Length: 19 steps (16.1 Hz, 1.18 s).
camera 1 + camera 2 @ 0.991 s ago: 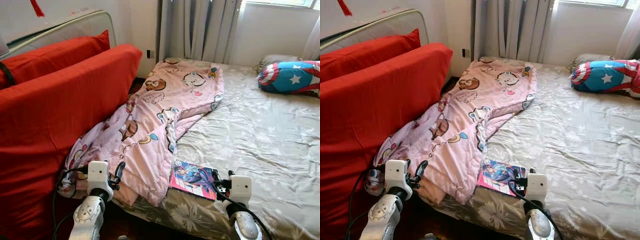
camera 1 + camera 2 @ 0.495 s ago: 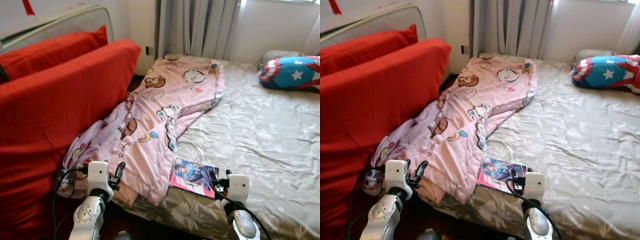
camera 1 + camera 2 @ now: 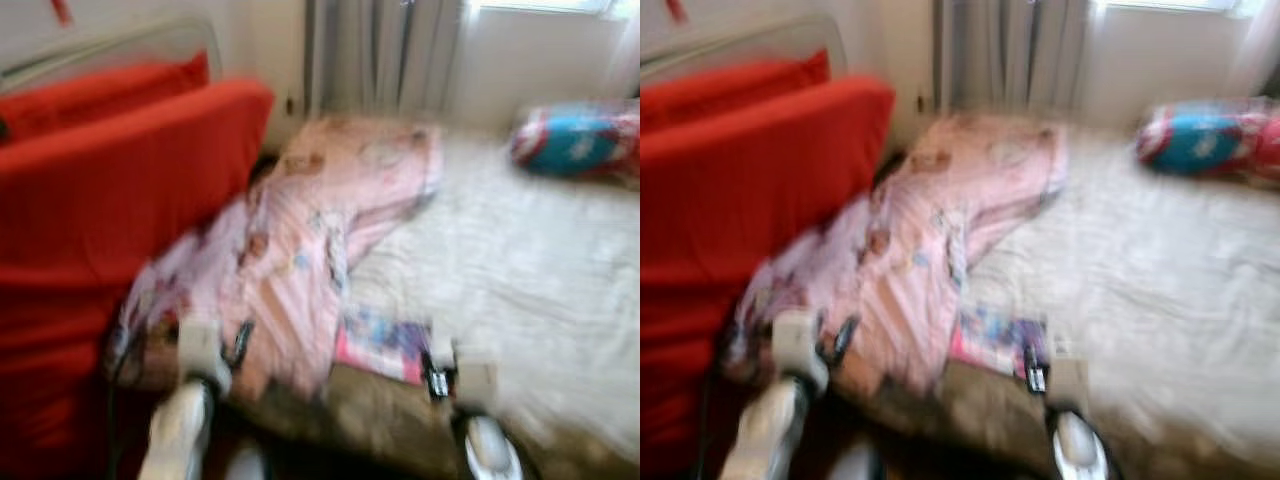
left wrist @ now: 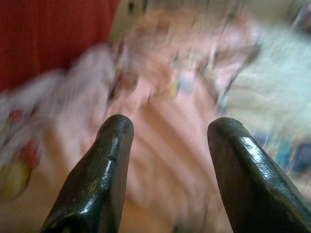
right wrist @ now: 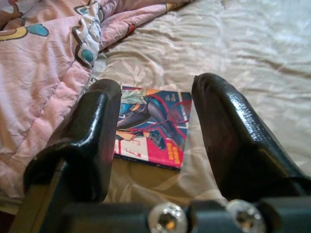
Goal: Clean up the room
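You are looking at a room where nothing appears tidied yet. The pink cartoon-print quilted blanket [image 3: 300, 250] is lying rumpled along the bed's left edge, and the glossy comic magazine [image 5: 150, 124] is sitting near the front edge of the bed [image 3: 520, 270]. Both the right gripper [image 5: 158, 126] and the left gripper [image 4: 167, 165] are hovering with jaws open and empty (the head views are blurred).

Blurred bedroom, bed [image 3: 560, 290] under pale sheet, grey curtains [image 3: 375, 55], bright window [image 3: 545, 5], red sofa [image 3: 90, 230] alongside
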Motion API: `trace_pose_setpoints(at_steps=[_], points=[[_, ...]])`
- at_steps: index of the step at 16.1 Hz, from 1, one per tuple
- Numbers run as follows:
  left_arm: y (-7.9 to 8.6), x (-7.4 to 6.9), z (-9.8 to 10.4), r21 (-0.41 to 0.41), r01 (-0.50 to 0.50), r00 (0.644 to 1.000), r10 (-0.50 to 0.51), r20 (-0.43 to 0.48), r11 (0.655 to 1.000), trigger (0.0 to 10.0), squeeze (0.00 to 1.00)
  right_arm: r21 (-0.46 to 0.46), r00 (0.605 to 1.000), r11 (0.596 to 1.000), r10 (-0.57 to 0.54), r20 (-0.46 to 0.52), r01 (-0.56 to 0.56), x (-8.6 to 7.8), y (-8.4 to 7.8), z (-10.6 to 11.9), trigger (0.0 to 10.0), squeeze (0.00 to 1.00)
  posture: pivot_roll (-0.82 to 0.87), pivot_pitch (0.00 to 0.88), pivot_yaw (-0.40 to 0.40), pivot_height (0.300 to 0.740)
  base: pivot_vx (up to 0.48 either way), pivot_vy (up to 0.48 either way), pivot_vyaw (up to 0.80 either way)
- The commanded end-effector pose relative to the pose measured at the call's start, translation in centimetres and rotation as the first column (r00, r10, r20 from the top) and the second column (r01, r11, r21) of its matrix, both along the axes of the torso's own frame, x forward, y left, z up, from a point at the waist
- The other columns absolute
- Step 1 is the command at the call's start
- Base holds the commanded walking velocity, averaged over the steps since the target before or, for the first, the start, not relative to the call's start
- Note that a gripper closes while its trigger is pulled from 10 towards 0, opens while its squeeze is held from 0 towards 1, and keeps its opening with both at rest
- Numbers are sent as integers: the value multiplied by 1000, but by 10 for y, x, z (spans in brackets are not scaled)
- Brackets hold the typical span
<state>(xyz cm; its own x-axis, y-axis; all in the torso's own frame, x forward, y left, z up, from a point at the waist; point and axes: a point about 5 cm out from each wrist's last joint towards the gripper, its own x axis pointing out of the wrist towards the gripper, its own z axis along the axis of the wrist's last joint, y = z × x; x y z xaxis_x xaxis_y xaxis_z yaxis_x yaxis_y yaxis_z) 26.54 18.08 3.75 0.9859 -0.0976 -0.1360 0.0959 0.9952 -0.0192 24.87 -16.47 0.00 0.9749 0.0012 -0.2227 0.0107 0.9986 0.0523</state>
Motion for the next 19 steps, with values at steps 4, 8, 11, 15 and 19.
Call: trace_pose_setpoints(at_steps=[4, 8, 11, 15, 19], points=[[1, 3, 4, -1, -2, 1000, 2, 5, 1000, 10000, 0, 8, 999, 1000, 12, -48, -12, -2, 5, -7, 10000, 0, 13, 0, 0, 645, 0, 0, 0], [3, 3, 4, -3, -9, 1000, 9, 0, 1000, 10000, 0, 19, 1000, 1000, 9, -16, -9, -1, 6, -3, 10000, 0, 15, 0, 1, 630, 0, 0, 0], [3, 3, 3, -3, -9, 1000, 9, -2, 1000, 10000, 0, 21, 1000, 1000, 7, -17, -6, -1, 6, -4, 10000, 0, 15, 0, 1, 630, 0, 0, 0], [4, 3, 2, 0, -13, 1000, 13, -6, 1000, 10000, 0, 24, 1000, 1000, 11, -15, -10, 0, 6, -3, 10000, 0, 18, 0, 1, 630, 0, 0, 0], [6, 3, 1, 5, -18, 1000, 18, -16, 1000, 10000, 0, 15, 999, 999, 52, -4, -52, -1, 12, -2, 10000, 0, 21, 0, 0, 630, 63, 0, 0]])
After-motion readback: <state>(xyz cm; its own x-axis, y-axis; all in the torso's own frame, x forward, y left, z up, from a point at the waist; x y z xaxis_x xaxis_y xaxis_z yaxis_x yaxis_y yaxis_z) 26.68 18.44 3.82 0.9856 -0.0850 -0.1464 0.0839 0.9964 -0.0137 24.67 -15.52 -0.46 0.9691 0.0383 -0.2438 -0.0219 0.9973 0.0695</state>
